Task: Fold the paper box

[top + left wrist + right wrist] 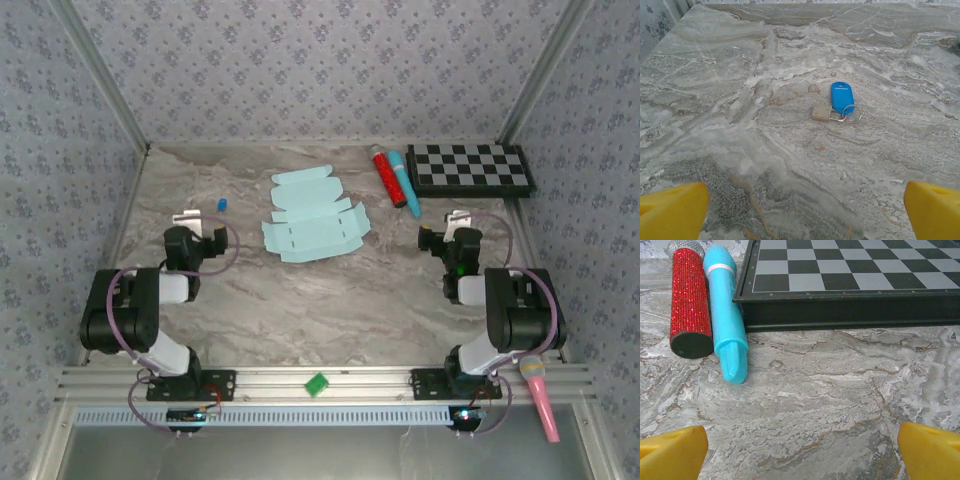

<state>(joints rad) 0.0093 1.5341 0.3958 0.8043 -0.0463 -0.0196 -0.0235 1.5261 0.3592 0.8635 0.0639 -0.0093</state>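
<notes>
Paper box (312, 222) flat, unfolded, between 2 elbows-back arms. Left gripper (802, 212), right gripper (802, 452) low over table (320, 310), fingers apart, empty.

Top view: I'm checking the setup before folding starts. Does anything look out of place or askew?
Yes. A pink microphone lies off the table, across the near rail by the right arm's base, and a small green piece sits on that rail. The paper box lies flat, unfolded and slightly skewed at mid-table.
</notes>
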